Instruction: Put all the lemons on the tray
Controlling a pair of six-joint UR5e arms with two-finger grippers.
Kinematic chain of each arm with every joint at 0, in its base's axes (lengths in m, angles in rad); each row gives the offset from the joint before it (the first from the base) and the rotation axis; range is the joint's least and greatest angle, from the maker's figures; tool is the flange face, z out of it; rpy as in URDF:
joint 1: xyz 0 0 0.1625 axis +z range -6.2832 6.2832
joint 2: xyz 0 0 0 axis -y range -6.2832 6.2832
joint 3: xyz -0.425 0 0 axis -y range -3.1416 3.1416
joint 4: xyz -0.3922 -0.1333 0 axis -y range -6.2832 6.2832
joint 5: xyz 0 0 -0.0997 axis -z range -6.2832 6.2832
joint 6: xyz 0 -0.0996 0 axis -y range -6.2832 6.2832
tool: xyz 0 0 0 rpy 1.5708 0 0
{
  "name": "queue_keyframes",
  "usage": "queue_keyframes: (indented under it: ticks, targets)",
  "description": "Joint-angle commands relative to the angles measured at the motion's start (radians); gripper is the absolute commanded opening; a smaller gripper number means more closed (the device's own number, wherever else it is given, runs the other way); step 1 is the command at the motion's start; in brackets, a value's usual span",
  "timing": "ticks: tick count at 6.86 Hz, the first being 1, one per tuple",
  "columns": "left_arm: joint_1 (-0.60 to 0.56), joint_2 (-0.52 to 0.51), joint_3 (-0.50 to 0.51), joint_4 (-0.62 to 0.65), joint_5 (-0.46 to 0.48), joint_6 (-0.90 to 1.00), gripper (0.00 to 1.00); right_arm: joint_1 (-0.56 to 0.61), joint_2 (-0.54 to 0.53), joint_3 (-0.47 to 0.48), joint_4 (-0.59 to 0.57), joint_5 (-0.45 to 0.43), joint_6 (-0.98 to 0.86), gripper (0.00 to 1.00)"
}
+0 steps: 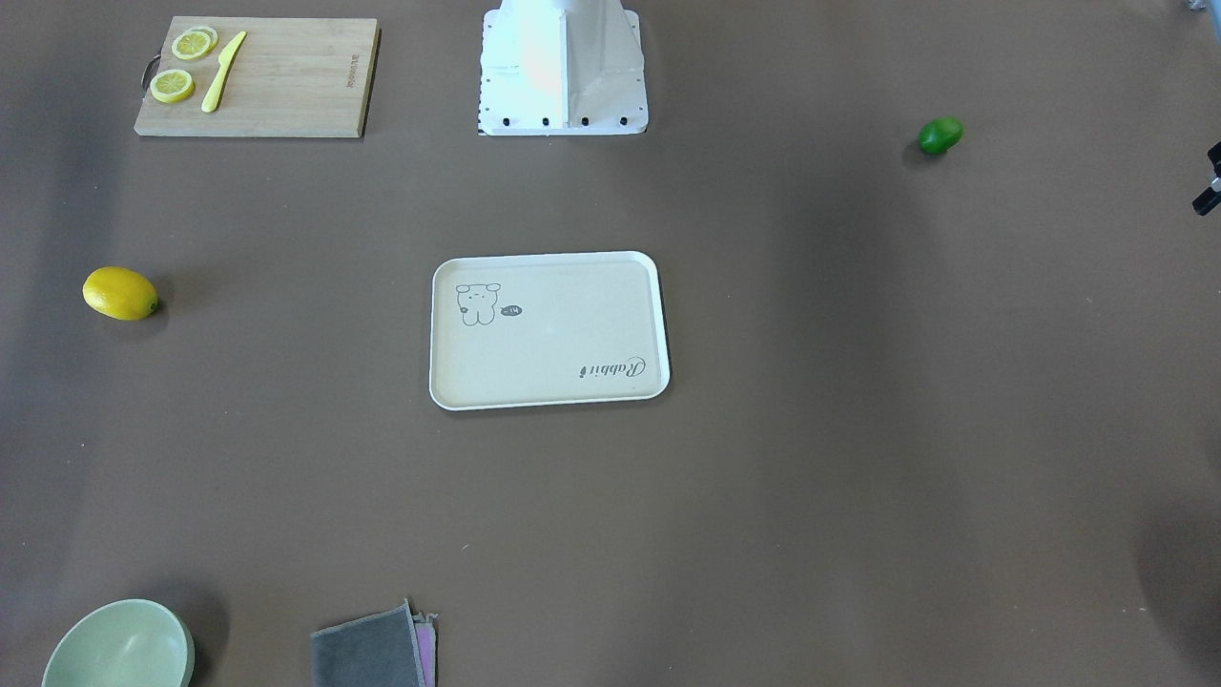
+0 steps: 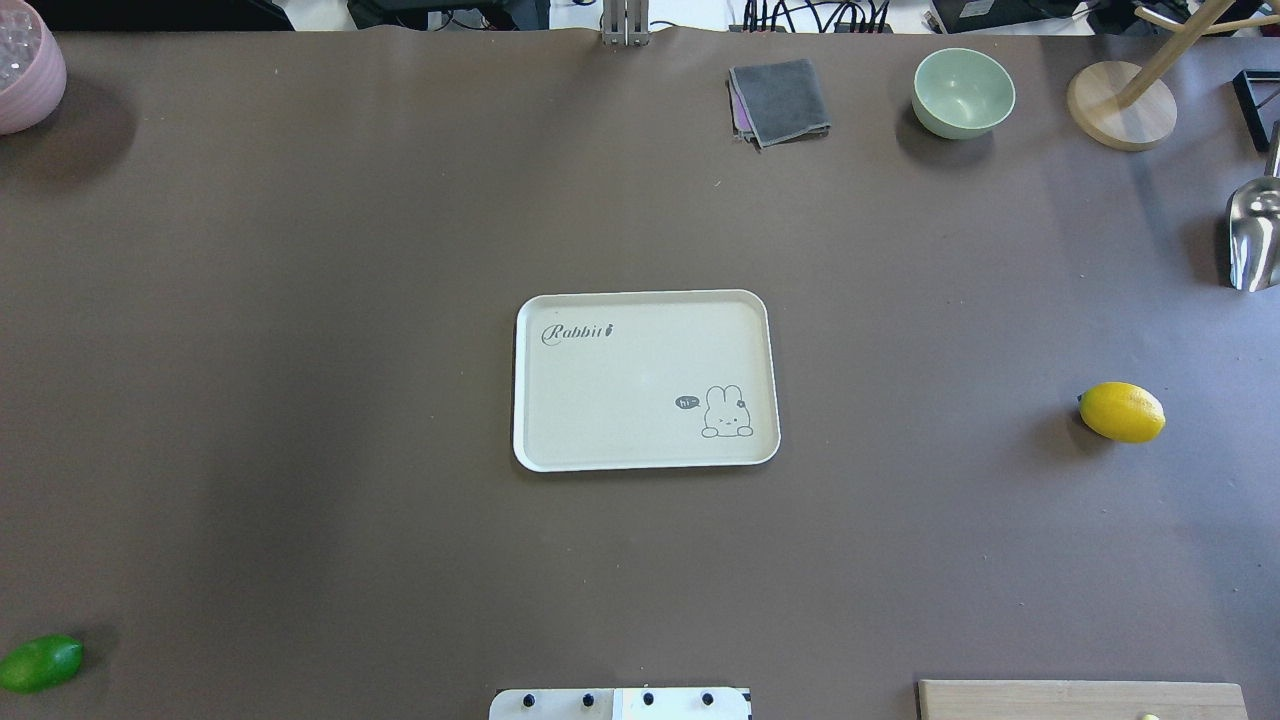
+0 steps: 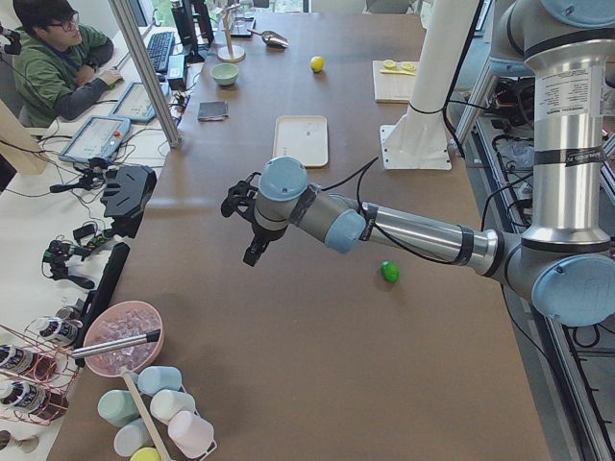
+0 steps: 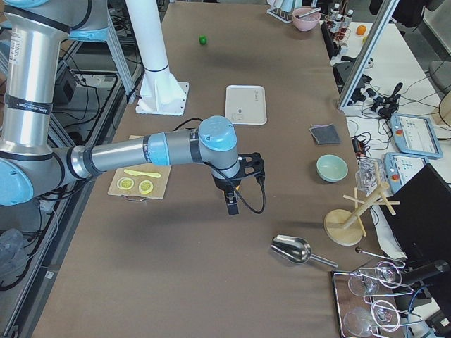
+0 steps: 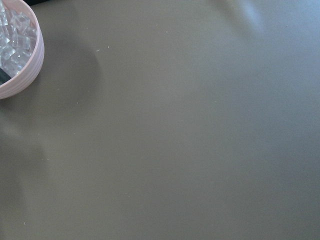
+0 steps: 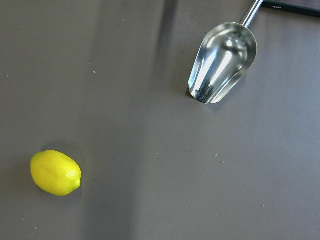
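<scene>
The bright yellow lemon point(image 1: 120, 293) lies on the table far out on my right side point(image 2: 1122, 412). It sits at the lower left of the right wrist view point(image 6: 55, 172). The glossy green lemon point(image 1: 941, 135) lies near my left corner point(image 2: 40, 663). The cream tray point(image 1: 563, 334) sits empty in the middle point(image 2: 620, 400). My left gripper point(image 3: 248, 230) hangs above the table beyond the green lemon point(image 3: 389, 272). My right gripper point(image 4: 232, 201) hangs above the table off the cutting board's outer side. Both are open.
A wooden cutting board point(image 1: 286, 76) with lemon slices and a yellow knife lies beside the robot base point(image 1: 563, 67). A green bowl point(image 2: 962, 92), grey cloth point(image 2: 780, 100), wooden stand point(image 2: 1120, 105) and metal scoop point(image 6: 222, 62) stand along the far right. A pink ice bowl point(image 5: 17, 50) stands far left.
</scene>
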Motion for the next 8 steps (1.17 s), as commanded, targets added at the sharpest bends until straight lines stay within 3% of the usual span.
queue_keyframes:
  ticks: [1,4,7,8]
  targets:
    - [0.048,0.055,0.006,-0.157,-0.001,-0.018,0.99,0.000,-0.004,0.001,0.000,0.004,-0.001,1.00]
    - [0.272,0.202,0.008,-0.347,0.021,-0.075,0.99,0.000,-0.010,0.001,-0.001,0.004,-0.001,1.00]
    - [0.434,0.415,0.011,-0.605,0.022,-0.074,0.99,0.000,-0.025,0.003,0.000,0.004,-0.007,1.00]
    - [0.483,0.435,0.017,-0.616,0.022,-0.075,0.99,0.000,-0.027,0.001,0.000,0.004,-0.007,1.00]
